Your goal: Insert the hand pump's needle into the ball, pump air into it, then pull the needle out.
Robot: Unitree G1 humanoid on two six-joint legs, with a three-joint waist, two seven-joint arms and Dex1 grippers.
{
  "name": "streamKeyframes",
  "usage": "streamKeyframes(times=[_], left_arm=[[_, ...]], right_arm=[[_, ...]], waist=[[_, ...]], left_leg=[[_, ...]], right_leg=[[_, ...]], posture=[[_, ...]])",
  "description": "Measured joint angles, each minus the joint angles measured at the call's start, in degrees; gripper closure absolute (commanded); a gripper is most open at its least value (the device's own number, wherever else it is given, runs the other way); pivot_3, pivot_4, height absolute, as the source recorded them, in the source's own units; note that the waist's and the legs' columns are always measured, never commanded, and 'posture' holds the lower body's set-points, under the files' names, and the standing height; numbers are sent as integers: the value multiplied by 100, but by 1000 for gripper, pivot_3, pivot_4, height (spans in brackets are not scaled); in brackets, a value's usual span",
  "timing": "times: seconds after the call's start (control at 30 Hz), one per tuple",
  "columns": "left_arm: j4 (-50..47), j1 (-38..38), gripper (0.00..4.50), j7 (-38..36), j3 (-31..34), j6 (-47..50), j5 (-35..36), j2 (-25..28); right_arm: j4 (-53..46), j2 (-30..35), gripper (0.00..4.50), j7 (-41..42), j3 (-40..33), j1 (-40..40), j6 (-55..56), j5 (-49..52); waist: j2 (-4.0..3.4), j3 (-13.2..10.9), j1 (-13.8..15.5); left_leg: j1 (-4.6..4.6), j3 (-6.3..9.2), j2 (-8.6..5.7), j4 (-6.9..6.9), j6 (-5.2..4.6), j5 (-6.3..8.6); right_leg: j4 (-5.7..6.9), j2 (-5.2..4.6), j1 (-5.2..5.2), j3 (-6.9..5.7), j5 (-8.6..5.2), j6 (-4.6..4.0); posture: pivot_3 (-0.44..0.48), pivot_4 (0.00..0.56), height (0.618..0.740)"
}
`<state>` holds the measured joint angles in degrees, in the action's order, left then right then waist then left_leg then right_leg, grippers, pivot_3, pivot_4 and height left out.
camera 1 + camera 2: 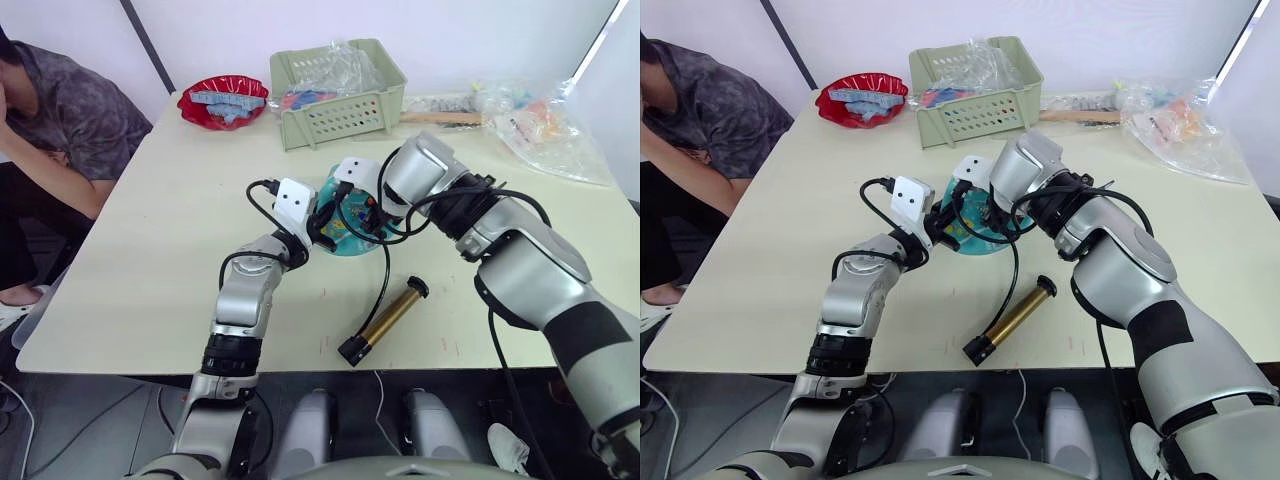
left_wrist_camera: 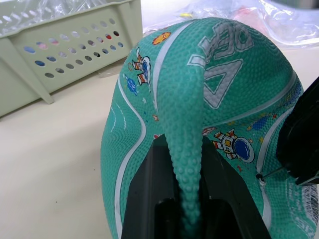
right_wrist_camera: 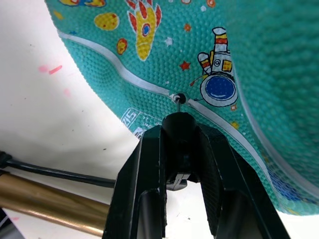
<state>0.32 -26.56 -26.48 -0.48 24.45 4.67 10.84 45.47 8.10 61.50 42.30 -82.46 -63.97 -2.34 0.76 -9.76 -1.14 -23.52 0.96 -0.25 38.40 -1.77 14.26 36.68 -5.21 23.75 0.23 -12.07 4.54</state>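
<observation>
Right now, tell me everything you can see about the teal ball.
The ball is teal pebbled rubber with white seam lines, a white triangle logo and small cartoon prints of rockets and astronauts. It looks underinflated: the left pincer pinches up a fold of its skin. It sits on the table in front of the green basket. The right pincer holds the needle fitting at the ball's small black valve on a seam.

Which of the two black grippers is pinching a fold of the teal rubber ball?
The left gripper: a ridge of the deflated teal ball is squeezed between its fingers. The right gripper holds the needle fitting instead.
</observation>
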Motion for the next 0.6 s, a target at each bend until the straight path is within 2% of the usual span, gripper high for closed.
streamKeyframes(times=[0.4,0.6], left_arm=[[-12,84,4488,14,151,93,-2,-42],[27,102,4488,14,152,110,-4,-99]], right_arm=[[298,-301,4127,-282,-513,261,447,-312],[-151,-27,4127,-135,-638,726,995,-465]], waist=[[7,50,-93],[16,112,-93]], left_leg=[[62,-39,3,-29,-1,1],[66,-36,4,-30,0,2]], right_leg=[[5,3,-31,43,-5,-4],[5,4,-35,41,-8,-5]], posture=[[0,150,740],[0,150,740]])
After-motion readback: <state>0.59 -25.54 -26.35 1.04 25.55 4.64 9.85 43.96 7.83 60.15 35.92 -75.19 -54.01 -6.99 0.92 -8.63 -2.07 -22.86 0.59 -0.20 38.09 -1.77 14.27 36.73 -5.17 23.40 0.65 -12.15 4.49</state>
